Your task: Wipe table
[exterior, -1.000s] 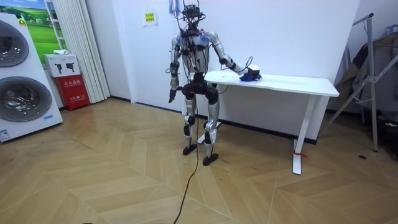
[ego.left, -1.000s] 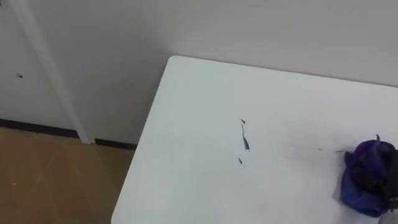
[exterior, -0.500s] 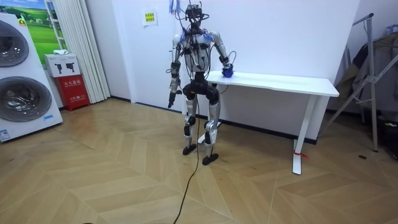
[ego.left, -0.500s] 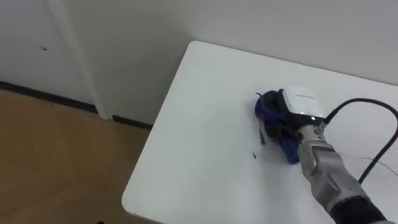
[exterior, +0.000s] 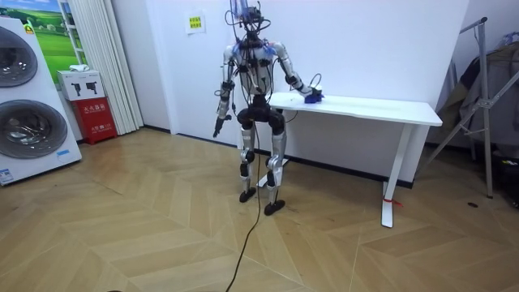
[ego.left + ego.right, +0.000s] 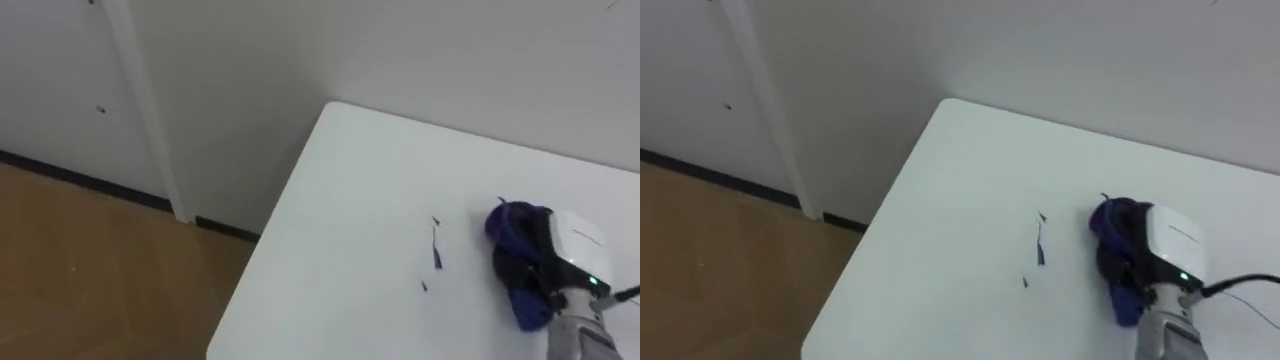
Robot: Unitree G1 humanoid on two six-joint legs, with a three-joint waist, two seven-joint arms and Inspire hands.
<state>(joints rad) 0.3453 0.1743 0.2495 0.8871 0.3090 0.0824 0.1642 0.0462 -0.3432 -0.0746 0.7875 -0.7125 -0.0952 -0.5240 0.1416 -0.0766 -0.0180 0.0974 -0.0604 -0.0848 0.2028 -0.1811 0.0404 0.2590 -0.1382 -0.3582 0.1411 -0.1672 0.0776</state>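
Since half a second ago, when the cloth [image 6: 512, 228] sat right on top of the upper dark marks [image 6: 436, 252], my right hand [image 6: 548, 278] has drawn it back along the desk [image 6: 350, 200], and it now rests just beside those marks on their right, touching none of them. A full second ago the bundle was well off to the right, so I read this as one stroke in toward the marks and part of the return. The room view agrees: the arm on the desk has swung toward the robot's body and come partway out again, while the robot stands where it did, at the end of the desk near the wall. The eye views have shifted as well, so I am judging the cloth against the marks and not against the picture's edge.

My fingers [image 6: 515, 268] are curled into the bunched blue cloth and pinching it against the desk top. My left hand [image 5: 217, 130] hangs idle at the robot's side.

What matters for the job is that the marks look untouched: the short streak and the small specks above and below it show as plainly as they did before the pass. I take it that one light stroke did not lift them, and that I will need more passes over that spot, probably with firmer pressure.
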